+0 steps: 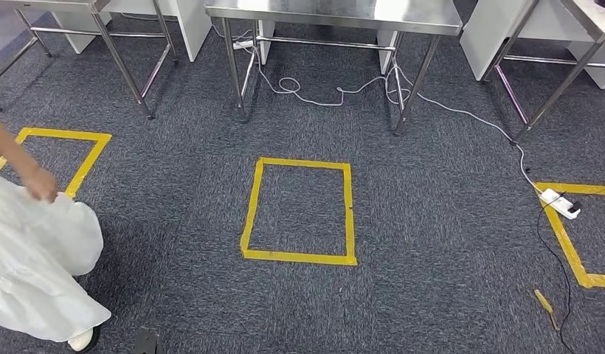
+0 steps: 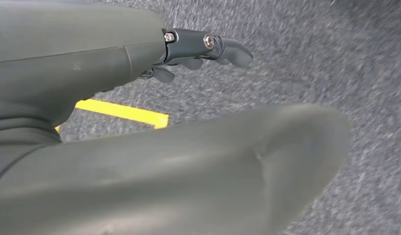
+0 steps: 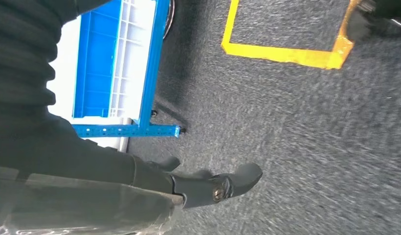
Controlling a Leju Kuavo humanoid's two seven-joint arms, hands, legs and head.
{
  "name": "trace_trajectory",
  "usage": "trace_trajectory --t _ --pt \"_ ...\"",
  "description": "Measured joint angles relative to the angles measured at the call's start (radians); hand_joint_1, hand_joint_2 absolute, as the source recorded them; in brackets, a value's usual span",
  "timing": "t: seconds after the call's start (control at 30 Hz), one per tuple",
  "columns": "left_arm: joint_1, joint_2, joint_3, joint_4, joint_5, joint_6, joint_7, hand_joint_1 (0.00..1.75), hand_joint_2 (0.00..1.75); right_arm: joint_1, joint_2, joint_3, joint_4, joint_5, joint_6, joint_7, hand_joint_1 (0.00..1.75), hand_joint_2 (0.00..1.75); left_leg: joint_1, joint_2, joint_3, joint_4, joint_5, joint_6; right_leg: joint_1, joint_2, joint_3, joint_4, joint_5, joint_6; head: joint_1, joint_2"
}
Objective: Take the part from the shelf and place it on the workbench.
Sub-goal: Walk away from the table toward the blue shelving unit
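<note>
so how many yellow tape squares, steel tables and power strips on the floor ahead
tape squares: 3
steel tables: 3
power strips: 2
total: 8

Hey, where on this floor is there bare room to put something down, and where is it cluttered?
Free: the carpet inside the middle yellow square and around it. Crowded: white cable under the steel table, power strip by the right square, a person at left.
</note>
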State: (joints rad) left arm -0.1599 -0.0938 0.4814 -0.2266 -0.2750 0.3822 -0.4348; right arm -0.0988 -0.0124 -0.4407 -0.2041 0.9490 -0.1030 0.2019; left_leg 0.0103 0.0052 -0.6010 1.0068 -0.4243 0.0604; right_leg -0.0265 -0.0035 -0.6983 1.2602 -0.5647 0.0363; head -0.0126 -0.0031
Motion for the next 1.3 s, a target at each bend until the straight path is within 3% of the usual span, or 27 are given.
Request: trace_trajectory --t 0.03,0.07,0.1,0.17,0.23,0.27,0.33,0.37,0.43,0.5,0.53,0.57,0.6,0.67,0.73,0.8,0.87,0.93,1.0,1.03,1.07,1.1,1.17,1.23,1.3 --pt "0.000 -0.001 0.000 0.000 -0.002 0.001 0.000 0.00 0.00 0.000 -0.001 -0.002 0.000 -0.001 0.001 0.000 0.00 1.75 -0.002 0.004 -0.015 0.000 0.012 -0.001 0.001 0.000 0.006 0.025 0.009 0.010 0.001 0.000" --pt "0.001 -0.002 -0.001 0.000 -0.003 0.002 0.001 0.00 0.00 0.000 -0.002 -0.004 0.000 -0.003 0.002 0.001 0.00 1.75 -0.003 0.009 -0.028 0.001 0.022 -0.003 0.002 -0.001 0.030 0.014 0.032 0.020 0.002 0.000" --pt "0.001 -0.002 -0.001 0.000 -0.005 0.003 0.001 0.00 0.00 0.000 -0.003 -0.006 0.000 -0.005 0.003 0.002 0.00 1.75 -0.003 0.015 -0.038 0.002 0.032 -0.005 0.003 -0.007 0.073 -0.032 0.053 0.026 0.002 0.000" --pt "0.002 -0.003 -0.002 0.000 -0.008 0.005 0.002 0.00 0.00 -0.004 -0.003 -0.009 0.000 -0.005 0.008 0.005 0.00 1.75 -0.007 0.028 -0.050 0.004 0.049 -0.014 0.012 -0.036 0.189 -0.190 0.055 0.018 0.004 0.000" --pt "0.003 -0.003 -0.002 0.000 -0.009 0.006 0.003 0.00 0.00 -0.009 -0.003 -0.010 0.000 -0.004 0.010 0.006 0.00 1.75 -0.011 0.047 -0.052 0.004 0.062 -0.026 0.023 -0.050 0.249 -0.296 0.031 -0.001 0.004 0.000" --pt "0.003 -0.003 -0.002 0.000 -0.009 0.006 0.003 0.00 0.00 -0.008 -0.003 -0.011 0.000 -0.003 0.010 0.006 0.00 1.75 -0.010 0.058 -0.052 0.003 0.068 -0.033 0.026 -0.043 0.251 -0.313 0.029 -0.011 0.003 0.000" --pt "0.003 -0.003 -0.002 0.000 -0.009 0.006 0.004 0.00 0.00 -0.003 -0.001 -0.012 0.000 -0.002 0.010 0.007 0.00 1.75 -0.002 0.056 -0.055 0.014 0.061 -0.047 0.014 -0.027 0.242 -0.315 0.042 -0.032 0.002 0.000" --pt "0.003 -0.003 -0.002 0.000 -0.009 0.006 0.004 0.00 0.00 -0.001 0.000 -0.013 0.000 -0.002 0.010 0.009 0.00 1.75 0.001 0.043 -0.063 0.038 0.036 -0.053 0.008 -0.021 0.239 -0.316 0.050 -0.045 0.001 0.000" --pt "0.006 -0.002 -0.002 0.001 -0.010 0.007 0.004 0.00 0.00 0.001 0.002 -0.014 0.000 0.001 0.011 0.012 0.00 1.75 0.005 0.007 -0.099 0.150 -0.052 -0.064 0.006 -0.008 0.227 -0.317 0.065 -0.061 0.000 0.000" --pt "0.008 -0.002 -0.002 0.001 -0.010 0.009 0.005 0.00 0.00 0.002 0.003 -0.014 0.000 0.003 0.014 0.013 0.00 1.75 0.008 -0.005 -0.132 0.270 -0.117 -0.072 0.009 0.009 0.217 -0.313 0.076 -0.064 0.001 0.000" --pt "0.008 -0.002 -0.002 0.001 -0.010 0.010 0.005 0.00 0.00 0.003 0.003 -0.014 0.000 0.004 0.014 0.013 0.00 1.75 0.009 -0.006 -0.128 0.288 -0.119 -0.074 0.009 0.020 0.213 -0.310 0.079 -0.061 0.001 0.000" --pt "0.009 -0.002 -0.001 0.001 -0.010 0.011 0.005 0.00 0.00 0.004 0.004 -0.014 0.000 0.006 0.015 0.013 0.00 1.75 0.011 -0.007 -0.104 0.266 -0.102 -0.075 0.009 0.031 0.211 -0.307 0.082 -0.059 0.001 0.000" --pt "0.009 -0.001 -0.001 0.001 -0.010 0.012 0.005 0.00 0.00 0.004 0.005 -0.014 0.000 0.007 0.015 0.014 0.00 1.75 0.014 -0.013 -0.064 0.209 -0.072 -0.074 0.009 0.043 0.209 -0.303 0.083 -0.056 0.000 0.000" --pt "0.010 0.000 -0.001 0.001 -0.009 0.013 0.005 0.00 0.00 0.003 0.007 -0.014 0.000 0.010 0.015 0.014 0.00 1.75 0.019 -0.047 0.019 0.084 -0.035 -0.067 0.009 0.064 0.200 -0.295 0.086 -0.052 0.001 0.000" --pt "0.012 0.002 -0.001 0.001 -0.009 0.014 0.007 0.00 0.00 -0.002 0.009 -0.014 0.000 0.013 0.016 0.015 0.00 1.75 0.017 -0.068 0.049 0.032 -0.036 -0.057 0.009 0.082 0.189 -0.291 0.091 -0.041 0.000 0.000" --pt "0.012 0.001 -0.001 0.001 -0.007 0.014 0.008 0.00 0.00 -0.004 0.009 -0.014 0.000 0.014 0.017 0.017 0.00 1.75 0.015 -0.048 0.049 0.016 -0.034 -0.044 0.010 0.096 0.177 -0.291 0.098 -0.025 0.000 0.000" --pt "0.011 0.000 -0.001 0.001 -0.007 0.014 0.008 0.00 0.00 -0.003 0.008 -0.014 0.000 0.016 0.018 0.021 0.00 1.75 0.017 -0.024 0.052 -0.007 -0.025 -0.027 0.013 0.071 0.149 -0.261 0.085 -0.019 0.003 0.000" --pt "0.012 0.000 -0.001 0.001 -0.007 0.013 0.008 0.00 0.00 -0.005 0.007 -0.014 0.000 0.016 0.018 0.023 0.00 1.75 0.017 -0.001 0.050 -0.018 -0.016 -0.016 0.012 0.030 0.090 -0.154 0.038 -0.024 0.007 0.000" --pt "0.014 0.000 0.000 0.001 -0.006 0.011 0.008 0.00 0.00 -0.005 0.007 -0.014 0.000 0.016 0.020 0.024 0.00 1.75 0.014 0.023 0.044 -0.017 -0.014 -0.015 0.006 0.017 0.022 -0.027 -0.006 -0.021 0.010 0.000" --pt "0.014 0.000 0.001 0.001 -0.006 0.010 0.008 0.00 0.00 -0.004 0.006 -0.014 0.000 0.016 0.022 0.024 0.00 1.75 0.013 0.035 0.042 -0.017 -0.012 -0.016 0.004 0.015 0.010 -0.001 -0.009 -0.014 0.010 0.000" --pt "0.014 -0.001 0.001 0.001 -0.007 0.008 0.008 0.00 0.00 -0.002 0.006 -0.014 0.000 0.016 0.024 0.024 0.00 1.75 0.013 0.047 0.041 -0.017 -0.011 -0.018 0.002 0.011 0.020 -0.018 0.004 -0.005 0.010 0.000" --pt "0.015 -0.002 0.001 0.001 -0.007 0.006 0.009 0.00 0.00 0.000 0.005 -0.014 0.000 0.016 0.027 0.024 0.00 1.75 0.014 0.058 0.041 -0.017 -0.010 -0.020 -0.001 0.002 0.053 -0.077 0.028 0.006 0.010 0.000" --pt "0.014 -0.004 0.001 0.001 -0.009 0.002 0.010 0.00 0.00 -0.001 0.003 -0.014 0.000 0.015 0.030 0.024 0.00 1.75 0.010 0.078 0.044 -0.015 -0.011 -0.030 -0.003 -0.045 0.132 -0.225 0.078 0.018 0.012 0.000" --pt "0.014 -0.004 0.001 0.001 -0.013 0.000 0.012 0.00 0.00 -0.003 0.002 -0.015 0.000 0.013 0.031 0.024 0.00 1.75 0.003 0.098 0.048 -0.013 -0.014 -0.045 0.001 -0.074 0.163 -0.292 0.099 0.009 0.011 0.000" --pt "0.013 -0.006 0.000 0.001 -0.018 -0.002 0.016 0.00 0.00 -0.001 0.001 -0.017 0.000 0.009 0.031 0.024 0.00 1.75 0.004 0.117 0.053 -0.013 -0.017 -0.058 0.004 -0.054 0.157 -0.292 0.104 -0.007 0.008 0.000"
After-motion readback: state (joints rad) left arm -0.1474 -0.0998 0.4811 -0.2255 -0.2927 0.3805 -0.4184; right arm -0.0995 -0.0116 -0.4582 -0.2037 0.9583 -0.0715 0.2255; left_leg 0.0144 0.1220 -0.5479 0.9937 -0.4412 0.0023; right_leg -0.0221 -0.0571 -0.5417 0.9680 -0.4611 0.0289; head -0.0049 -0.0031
